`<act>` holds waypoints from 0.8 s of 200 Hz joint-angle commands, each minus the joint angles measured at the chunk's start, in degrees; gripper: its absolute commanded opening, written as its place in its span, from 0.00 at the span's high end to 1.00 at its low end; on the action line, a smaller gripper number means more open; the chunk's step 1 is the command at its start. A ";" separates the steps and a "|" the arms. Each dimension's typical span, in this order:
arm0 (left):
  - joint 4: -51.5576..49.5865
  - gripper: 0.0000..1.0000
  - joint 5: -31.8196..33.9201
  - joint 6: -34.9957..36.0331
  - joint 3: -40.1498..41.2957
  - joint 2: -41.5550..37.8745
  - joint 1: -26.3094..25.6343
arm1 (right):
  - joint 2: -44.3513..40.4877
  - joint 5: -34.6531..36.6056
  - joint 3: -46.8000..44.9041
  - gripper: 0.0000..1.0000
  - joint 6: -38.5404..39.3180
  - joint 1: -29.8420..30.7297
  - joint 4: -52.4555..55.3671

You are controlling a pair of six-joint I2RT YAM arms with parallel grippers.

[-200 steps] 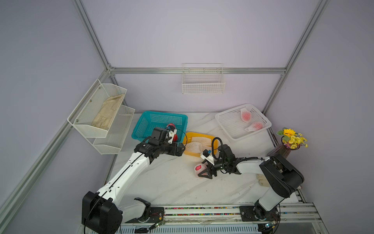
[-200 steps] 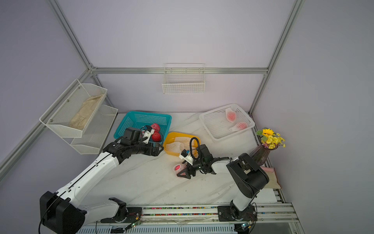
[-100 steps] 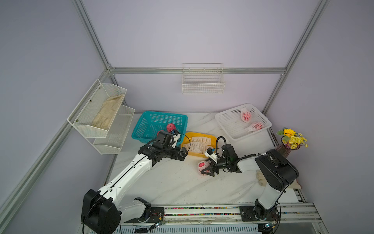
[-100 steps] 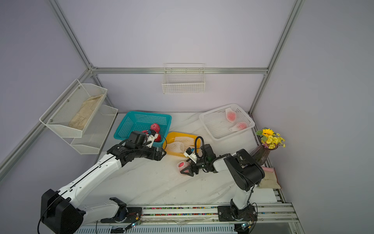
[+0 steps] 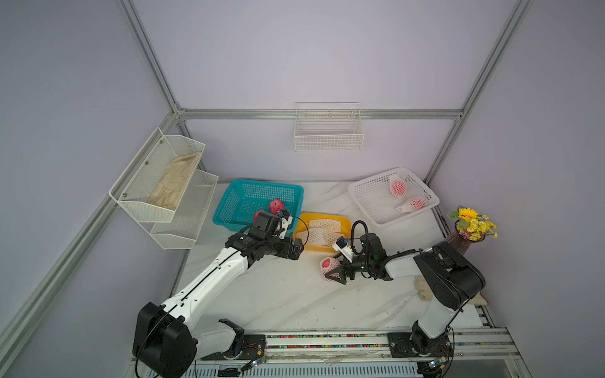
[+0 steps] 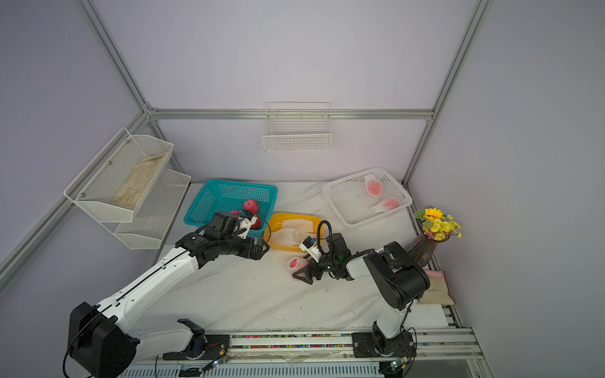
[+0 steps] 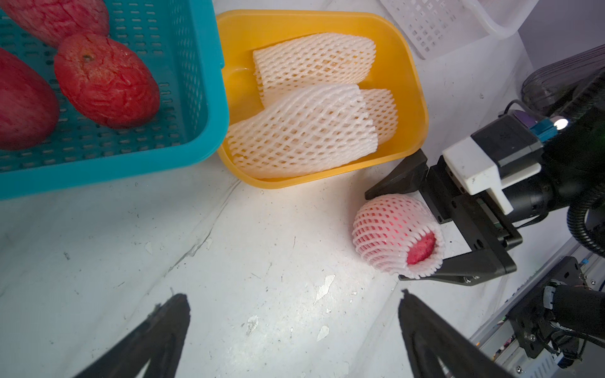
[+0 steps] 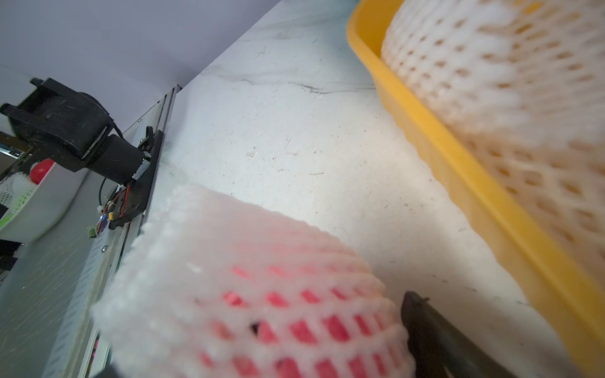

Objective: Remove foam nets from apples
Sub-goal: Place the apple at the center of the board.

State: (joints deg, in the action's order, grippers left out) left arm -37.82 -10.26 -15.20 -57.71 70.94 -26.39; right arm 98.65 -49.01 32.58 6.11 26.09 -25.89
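Note:
A netted apple (image 5: 329,264) (image 7: 389,229) lies on the marble table, red showing at the open end of its foam net (image 8: 248,294). My right gripper (image 5: 332,269) (image 7: 384,237) is open, one finger on each side of this apple. My left gripper (image 5: 296,250) (image 7: 291,311) hovers open and empty over bare table, to the left of that apple. Bare apples (image 5: 277,206) (image 7: 104,81) sit in the teal basket (image 5: 229,209). Empty foam nets (image 7: 304,131) lie in the yellow tray (image 5: 322,216). Two more netted apples (image 5: 398,186) (image 5: 415,203) rest in the white basket (image 5: 370,203).
A vase of yellow flowers (image 5: 471,225) stands at the right edge, with a folded cloth (image 5: 422,288) in front of it. A two-tier wire shelf (image 5: 163,189) hangs on the left wall and a wire basket (image 5: 329,131) on the back wall.
My left gripper has moved only slightly, still near the front edge of the teal basket. My right gripper's jaws have widened around the netted apple, which has shifted slightly.

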 commanded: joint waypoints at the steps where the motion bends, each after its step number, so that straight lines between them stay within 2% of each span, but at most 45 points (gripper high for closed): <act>1: 1.26 0.00 -0.07 1.91 1.28 -0.40 -0.22 | -2.85 4.62 -1.20 0.04 -2.60 -0.20 -1.23; 41: 1.21 0.00 -0.70 2.72 1.38 -0.58 -0.24 | -4.98 8.54 -1.44 0.05 -6.03 -0.22 0.20; 83: 1.22 0.00 -1.26 6.01 1.11 -0.15 -0.26 | -9.06 12.43 -1.10 0.06 -6.06 -0.15 5.44; 160: 1.67 0.00 -2.47 7.12 1.07 0.35 -0.33 | -11.48 13.83 -1.61 0.12 -8.17 0.92 8.56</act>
State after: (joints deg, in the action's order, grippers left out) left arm -37.82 -11.40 -9.37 -57.74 71.53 -26.39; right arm 88.03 -36.71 31.46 -0.86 26.48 -18.94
